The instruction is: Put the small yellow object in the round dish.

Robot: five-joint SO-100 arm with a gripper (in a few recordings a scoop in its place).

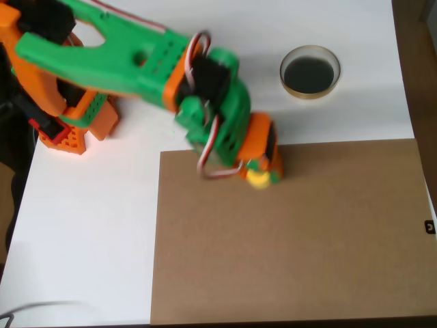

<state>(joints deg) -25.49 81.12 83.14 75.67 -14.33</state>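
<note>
One gripper (263,176) low over brown board (307,239), jaws pinching small yellow object (258,179); round dish (310,71) well apart on white table (89,225).

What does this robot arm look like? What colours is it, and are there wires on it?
The arm is chunky printed plastic in bright green and orange, with black motor blocks at its joints. Its base, at the left of the overhead view, is orange with some black parts. Red, white and black wires loop along the wrist. The gripper is orange with green at its jaws.
</note>
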